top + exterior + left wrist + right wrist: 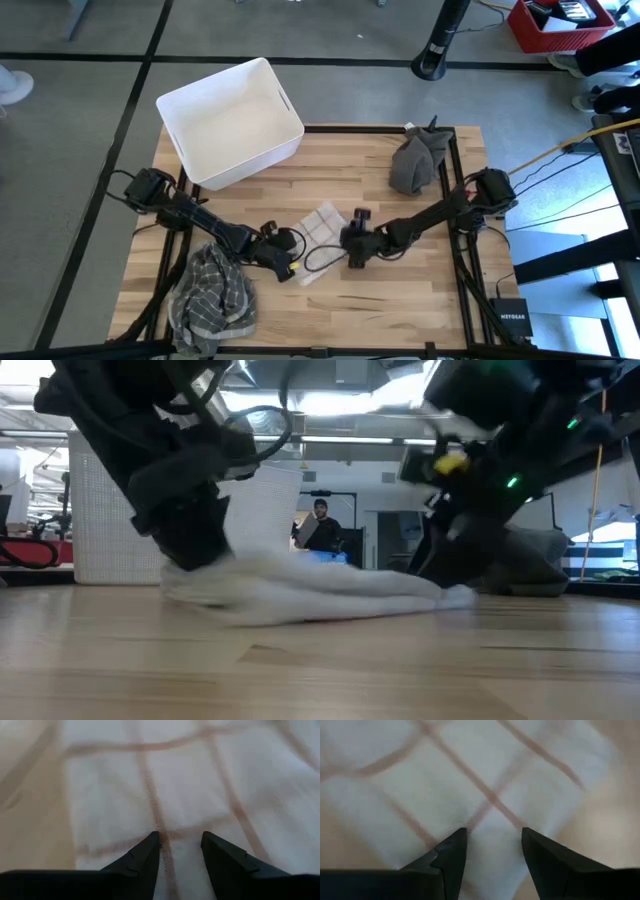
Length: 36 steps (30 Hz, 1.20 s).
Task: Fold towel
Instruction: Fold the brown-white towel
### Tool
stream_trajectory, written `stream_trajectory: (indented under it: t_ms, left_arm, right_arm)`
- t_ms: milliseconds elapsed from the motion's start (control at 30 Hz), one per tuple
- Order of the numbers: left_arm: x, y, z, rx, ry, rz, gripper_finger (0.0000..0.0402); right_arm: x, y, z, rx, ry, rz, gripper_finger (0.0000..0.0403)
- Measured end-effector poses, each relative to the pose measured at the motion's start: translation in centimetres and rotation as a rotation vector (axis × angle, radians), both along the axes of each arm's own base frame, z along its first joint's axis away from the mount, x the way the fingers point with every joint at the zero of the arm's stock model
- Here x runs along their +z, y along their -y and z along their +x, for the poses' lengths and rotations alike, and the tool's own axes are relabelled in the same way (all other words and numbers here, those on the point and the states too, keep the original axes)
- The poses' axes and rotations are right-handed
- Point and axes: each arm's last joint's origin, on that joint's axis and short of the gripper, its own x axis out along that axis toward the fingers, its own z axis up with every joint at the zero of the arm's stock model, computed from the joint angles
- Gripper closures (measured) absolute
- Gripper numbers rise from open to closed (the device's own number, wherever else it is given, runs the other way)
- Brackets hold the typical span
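Both hands meet at mid-surface from above: my left hand [291, 262] and right hand [352, 248] flank the checked white towel [322, 222], bare wood [400, 300] around. Low down, the towel [300, 588] lies rumpled. At each wrist, my parted fingers [145, 857] [451, 852] straddle cloth, unclenched.
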Motion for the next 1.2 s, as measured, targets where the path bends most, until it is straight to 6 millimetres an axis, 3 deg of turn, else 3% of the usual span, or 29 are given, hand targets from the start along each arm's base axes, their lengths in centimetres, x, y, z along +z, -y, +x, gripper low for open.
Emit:
stream_trajectory:
  t_ms: [100,167,267,400,467,533,633,767,933,1000,1100,1200]
  left_arm:
    - [1.3,0.2,0.5,-0.028,0.062,-0.016,0.0260]
    - [2.7,0.2,0.9,-0.051,0.098,-0.009,0.0260]
    - [4.8,0.2,1.2,-0.099,0.149,0.012,0.0260]
    - [6.8,-0.3,1.0,-0.118,0.202,0.148,0.0260]
    - [6.6,-0.9,0.9,-0.076,0.180,0.284,0.0260]
    - [6.0,-1.8,1.1,-0.019,0.165,0.382,0.0260]
    - [4.5,-2.8,0.9,0.025,0.111,0.407,0.0260]
    - [4.0,-2.6,0.8,0.031,0.105,0.358,0.0260]
    - [3.9,-2.7,0.8,0.033,0.099,0.353,0.0260]
    - [3.9,-2.7,0.7,0.044,0.101,0.342,0.0260]
    - [3.8,-2.5,0.6,0.048,0.104,0.313,0.0260]
    - [3.9,-2.0,0.5,0.037,0.109,0.306,0.0260]
  right_arm:
    - [0.4,1.8,-0.5,-0.019,-0.096,-0.232,0.0210]
    - [2.1,2.5,-0.4,-0.029,-0.118,-0.286,0.0210]
    - [4.8,2.5,-0.4,-0.004,-0.117,-0.175,0.0210]
    - [5.9,2.0,0.1,0.031,0.027,0.148,0.0210]
    - [5.3,1.9,0.8,0.037,0.160,0.246,0.0210]
    - [3.5,1.8,1.1,0.030,0.249,0.283,0.0210]
    - [0.6,2.3,0.9,-0.017,0.251,0.284,0.0210]
    - [-1.0,3.8,0.9,-0.046,0.163,0.151,0.0210]
    - [-1.1,8.1,0.6,-0.044,-0.016,-0.260,0.0210]
    - [-0.9,10.3,0.6,-0.068,-0.072,-0.339,0.0210]
    - [0.1,12.7,0.6,-0.149,-0.113,-0.315,0.0210]
    - [2.7,12.4,0.6,-0.188,-0.085,-0.205,0.0210]
